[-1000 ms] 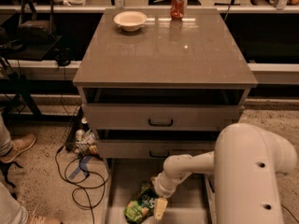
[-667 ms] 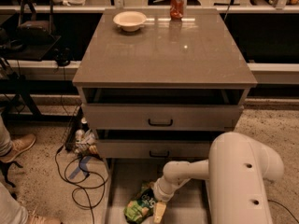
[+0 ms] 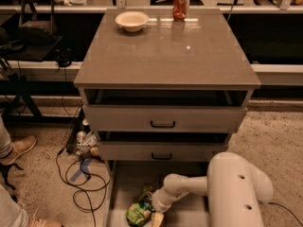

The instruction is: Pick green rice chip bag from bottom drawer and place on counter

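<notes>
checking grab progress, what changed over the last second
The white robot arm has sunk lower and shifted slightly left. Its gripper has eased down a little beside the small crinkly light-green rice chip bag in the shallow grey bottom drawer. The bag has not visibly moved. The cream bowl and red soda can stay on the glossy grey-brown counter.

Probably lab: floor cables (image 3: 78,183), jaws in bottom drawer (image 3: 124,186).
</notes>
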